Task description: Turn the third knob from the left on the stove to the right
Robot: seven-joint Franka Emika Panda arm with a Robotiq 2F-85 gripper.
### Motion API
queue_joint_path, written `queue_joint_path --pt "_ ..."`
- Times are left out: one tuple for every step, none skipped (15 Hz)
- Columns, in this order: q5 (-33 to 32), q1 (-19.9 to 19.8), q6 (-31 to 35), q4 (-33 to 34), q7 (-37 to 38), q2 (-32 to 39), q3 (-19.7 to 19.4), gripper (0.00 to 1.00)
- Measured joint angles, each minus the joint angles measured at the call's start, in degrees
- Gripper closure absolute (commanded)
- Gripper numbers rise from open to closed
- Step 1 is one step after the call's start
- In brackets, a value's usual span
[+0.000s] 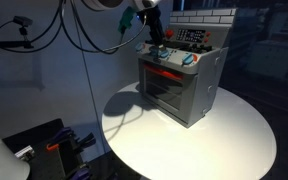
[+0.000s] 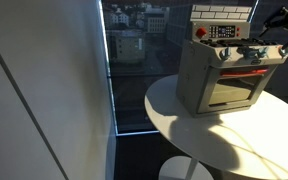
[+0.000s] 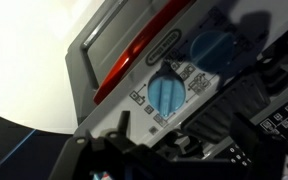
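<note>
The grey-silver toy stove stands on the round white table in both exterior views, and it also shows in an exterior view. It has a red bar across its door and a brick-patterned back panel. My gripper hangs over the stove's top front edge by the knob row, and it shows in an exterior view. In the wrist view a teal knob lies just beyond my dark fingers, with another teal knob beside it. The fingers look spread, holding nothing.
The white round table carries only the stove, which sits toward one side. A dark window with a city view lies behind. Black equipment with cables stands on the floor beside the table.
</note>
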Motion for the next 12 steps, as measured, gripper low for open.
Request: queue_joint_path --pt "0.60 0.11 0.30 0.00 0.00 0.29 0.00 0.00" --pt "1.25 0.31 0.41 -0.01 -0.02 0.45 -0.04 0.00" --pt "1.65 0.57 0.41 0.00 -0.03 0.49 -0.13 0.00" --pt "1.68 0.70 0.41 0.00 -0.03 0.49 -0.16 0.00" --pt "1.67 0.71 0.41 -0.02 -0.03 0.51 -0.14 0.00" --pt "1.67 0.71 0.41 -0.04 -0.03 0.55 -0.11 0.00" --pt "1.67 0.71 0.41 -0.07 -0.03 0.63 -0.10 0.00" --pt "1.66 0.71 0.41 -0.07 -0.03 0.74 -0.10 0.00" --pt "1.64 0.69 0.41 -0.08 -0.03 0.87 -0.10 0.00" --pt "1.63 0.68 0.41 -0.08 -0.03 0.99 -0.10 0.00" --pt "1.63 0.68 0.41 -0.08 -0.03 1.12 -0.10 0.00" --pt "1.63 0.68 0.46 -0.08 -0.03 1.26 -0.10 0.00"
